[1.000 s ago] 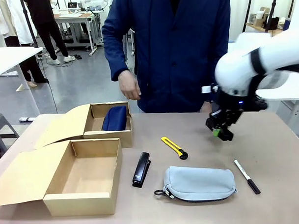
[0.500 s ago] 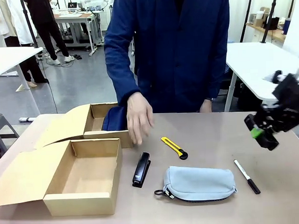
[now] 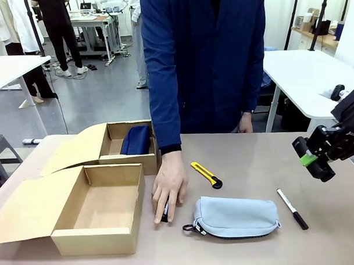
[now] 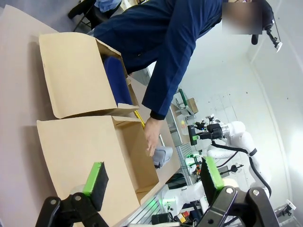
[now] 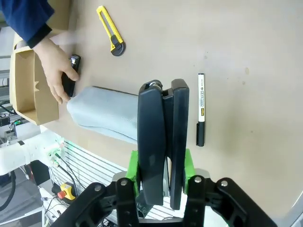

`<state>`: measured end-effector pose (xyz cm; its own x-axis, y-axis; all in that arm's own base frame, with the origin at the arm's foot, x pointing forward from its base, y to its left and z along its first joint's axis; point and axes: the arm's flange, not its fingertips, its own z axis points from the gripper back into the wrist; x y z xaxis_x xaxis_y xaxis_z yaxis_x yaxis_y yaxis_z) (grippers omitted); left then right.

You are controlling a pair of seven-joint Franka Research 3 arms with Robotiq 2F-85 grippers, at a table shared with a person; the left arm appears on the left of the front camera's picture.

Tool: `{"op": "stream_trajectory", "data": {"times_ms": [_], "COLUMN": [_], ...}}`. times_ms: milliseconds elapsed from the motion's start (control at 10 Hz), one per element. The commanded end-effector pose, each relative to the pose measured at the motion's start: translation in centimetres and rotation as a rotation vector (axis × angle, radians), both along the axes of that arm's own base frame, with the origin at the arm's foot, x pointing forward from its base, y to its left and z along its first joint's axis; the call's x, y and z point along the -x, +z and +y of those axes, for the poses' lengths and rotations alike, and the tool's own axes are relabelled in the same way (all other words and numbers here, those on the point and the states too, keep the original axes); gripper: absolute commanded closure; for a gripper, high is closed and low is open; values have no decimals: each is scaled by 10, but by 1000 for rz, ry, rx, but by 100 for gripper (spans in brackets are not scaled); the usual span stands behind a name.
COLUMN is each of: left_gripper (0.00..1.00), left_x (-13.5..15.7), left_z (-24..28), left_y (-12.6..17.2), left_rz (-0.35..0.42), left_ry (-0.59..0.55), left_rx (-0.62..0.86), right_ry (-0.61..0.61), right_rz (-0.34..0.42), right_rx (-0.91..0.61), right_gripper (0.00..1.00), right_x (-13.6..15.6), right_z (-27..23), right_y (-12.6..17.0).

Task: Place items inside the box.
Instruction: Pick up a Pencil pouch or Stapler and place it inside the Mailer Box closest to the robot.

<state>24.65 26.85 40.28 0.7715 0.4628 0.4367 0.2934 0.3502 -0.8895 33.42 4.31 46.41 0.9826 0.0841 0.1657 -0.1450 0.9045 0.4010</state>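
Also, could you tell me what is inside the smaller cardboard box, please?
A navy blue pouch sits inside the smaller box. The pouch's lower end and the box's floor are hidden from the front camera.

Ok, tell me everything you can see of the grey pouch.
The grey pouch is soft-looking fabric, oblong with rounded corners, lying flat on the table between the person's hand and the marker pen. A dark zip runs along its near edge, seemingly shut, with a black pull loop at its left end. The hand is close; contact unclear.

Table (image 3: 253, 153) bears wide box (image 3: 93, 241), smaller box (image 3: 127, 164) — plus stapler (image 5: 74, 61), utility knife (image 3: 206, 174), grey pouch (image 3: 238, 216), marker pen (image 3: 292, 209).
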Motion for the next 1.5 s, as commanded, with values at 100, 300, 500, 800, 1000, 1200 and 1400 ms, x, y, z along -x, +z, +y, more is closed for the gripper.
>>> {"op": "stream_trajectory", "data": {"times_ms": [100, 300, 500, 800, 1000, 1200, 1400], "left_gripper": [0, 0, 0, 0, 0, 0, 0], "left_x": [-1, -1, -1, -1, -1, -1, -1], "left_z": [-1, -1, -1, -1, -1, -1, -1], "left_y": [1, 1, 1, 1, 1, 1, 1], "left_rz": [-37, -37, -37, -37, -37, -37, -37], "left_ry": [2, 2, 2, 2, 2, 2, 2], "left_rx": [8, 8, 8, 8, 8, 8, 8], "right_ry": [-18, -88, -224, -185, -59, 118, 191], "right_rz": [130, 223, 256, 248, 210, 166, 190], "right_rx": [-15, 37, -45, -157, -172, -161, -265], "right_gripper": [59, 59, 59, 59, 59, 59, 59], "right_x": [-16, 3, 23, 42, 48, 52, 60], "right_z": [70, 80, 23, 79, 170, 267, 345], "right_y": [1, 12, 9, 7, 20, 25, 12]}}
